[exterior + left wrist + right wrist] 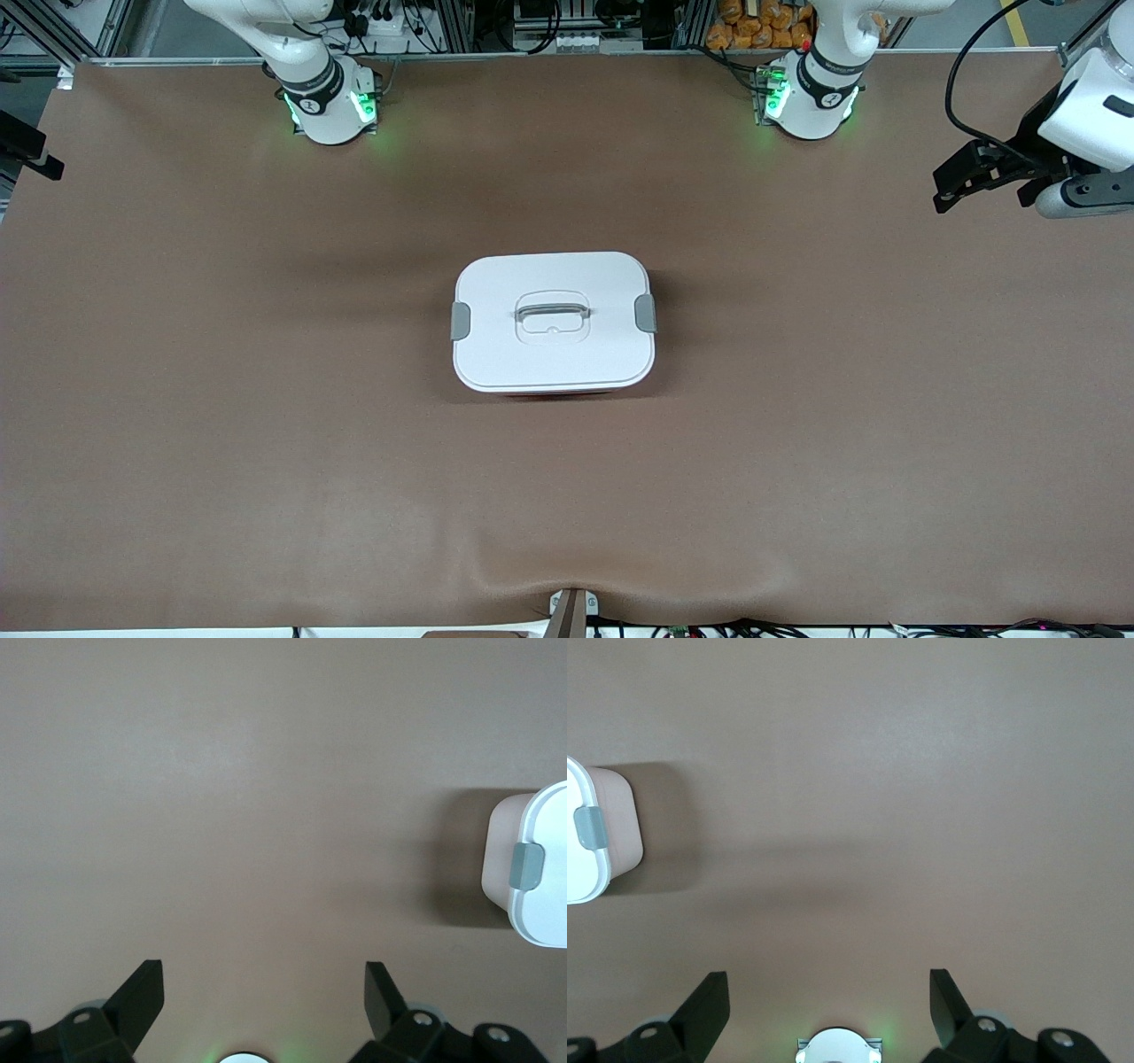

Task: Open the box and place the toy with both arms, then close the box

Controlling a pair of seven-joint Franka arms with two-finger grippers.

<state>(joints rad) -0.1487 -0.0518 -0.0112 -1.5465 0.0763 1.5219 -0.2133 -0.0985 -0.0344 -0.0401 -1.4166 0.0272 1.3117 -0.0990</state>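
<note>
Box (554, 323) sits mid-table, lid (554, 283) on, both grey clips (461, 321) down, handle (552, 312) lying flat in its recess. Toy not in view.

Handling, as a guess: thin plastic tub, light, rigid but smooth; likely to slide on the brown cloth (266, 443) if pushed from one side only. Best holds look like the clips at the two ends, one per arm, then the handle for lifting the lid (a narrow target).

Left gripper (264, 992): fingers spread wide, holding nothing, over bare cloth toward the left arm's end; box well apart, only its clip end showing.

Right gripper (828, 997): likewise wide, empty, over bare cloth toward its own end; box well apart.
</note>
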